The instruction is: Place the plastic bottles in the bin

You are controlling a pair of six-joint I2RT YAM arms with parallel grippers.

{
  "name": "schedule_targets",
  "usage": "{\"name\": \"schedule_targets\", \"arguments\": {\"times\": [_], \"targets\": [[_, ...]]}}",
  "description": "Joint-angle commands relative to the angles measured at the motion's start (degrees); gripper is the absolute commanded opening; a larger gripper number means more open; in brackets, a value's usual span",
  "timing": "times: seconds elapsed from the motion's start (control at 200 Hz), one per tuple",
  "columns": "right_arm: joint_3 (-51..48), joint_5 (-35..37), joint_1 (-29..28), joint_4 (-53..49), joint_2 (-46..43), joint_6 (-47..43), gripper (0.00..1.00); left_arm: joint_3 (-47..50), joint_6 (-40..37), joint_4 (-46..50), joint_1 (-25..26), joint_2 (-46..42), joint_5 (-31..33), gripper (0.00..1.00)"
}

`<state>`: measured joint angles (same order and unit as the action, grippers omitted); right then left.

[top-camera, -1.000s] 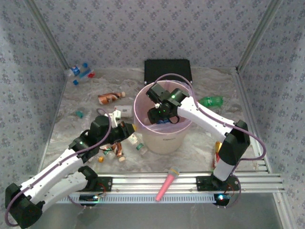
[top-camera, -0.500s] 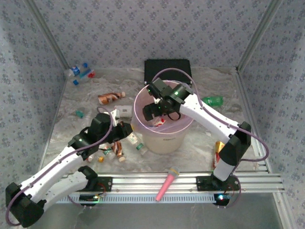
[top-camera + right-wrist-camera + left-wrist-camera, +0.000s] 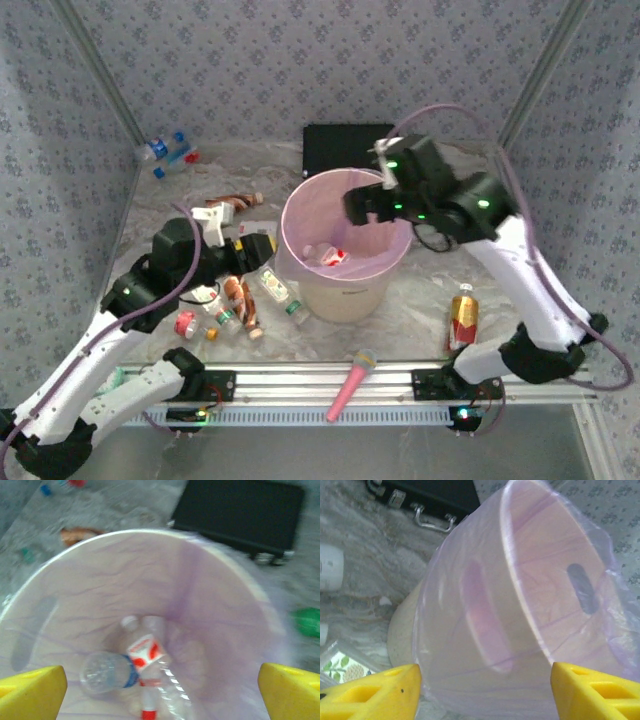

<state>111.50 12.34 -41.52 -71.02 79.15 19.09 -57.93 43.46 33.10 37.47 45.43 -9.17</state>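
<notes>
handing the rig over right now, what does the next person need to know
Left gripper: open, empty, facing the left side of the bin.
Right gripper: open, empty, above the bin's mouth.
Done: at least two bottles lie in the bin, a red-labelled bottle and a blue-labelled bottle.
Left: bottle cluster left of the bin, brown bottle beyond it, red-and-gold bottle to the right, green bottle, blue-capped bottles in the far left corner.

Robot test booth in a lab (patterned walls (image 3: pixel 300 60), aluminium rail (image 3: pixel 280 380), marbled tabletop (image 3: pixel 420 300))
</notes>
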Motion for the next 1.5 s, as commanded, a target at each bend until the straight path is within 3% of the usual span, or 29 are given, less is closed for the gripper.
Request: {"name": "schedule_targets", "arguments": {"times": [0.0, 0.095, 0.215, 0.34, 0.53, 1.084, 1.274, 1.494], "targets": [[0.05, 8.26, 8.38, -13.96, -4.27, 3.43, 1.00, -5.59, -4.79, 2.27, -0.32, 3.90, 0.14, 0.72], [-8.17, 7.02, 20.93, -19.28, -9.31, 5.19, 1.00, -9.69, -6.43, 2.02, -0.34, 8.17, -0.20, 0.75], [-26.16, -1.12, 35.14, -17.29, -16.75, 3.58, 1.00, -12.86, -7.40, 1.34, -0.16, 12.63, 0.42, 0.77], [-44.62, -10.73, 43.43, -11.09, -21.20, 3.72, 1.00, -14.34, -8.85, 2.18, 0.41, 16.48, 1.01, 0.79], [-61.20, -12.59, 45.14, -2.90, -20.42, 8.76, 1.00, -13.79, -9.54, 1.87, 0.49, 17.86, 1.71, 0.79], [-63.89, -8.39, 45.52, 3.19, -1.81, 13.79, 1.00, -12.33, -9.13, -1.38, 0.55, 17.93, -1.55, 0.78], [-65.87, -17.53, 44.77, 10.92, -0.71, 15.26, 1.00, -12.64, -9.18, -1.81, 0.52, 17.51, -2.24, 0.78], [-68.59, -20.05, 40.65, 16.00, -0.80, 18.69, 0.95, -11.70, -8.58, -1.93, 0.52, 16.53, -1.69, 0.78]]}}
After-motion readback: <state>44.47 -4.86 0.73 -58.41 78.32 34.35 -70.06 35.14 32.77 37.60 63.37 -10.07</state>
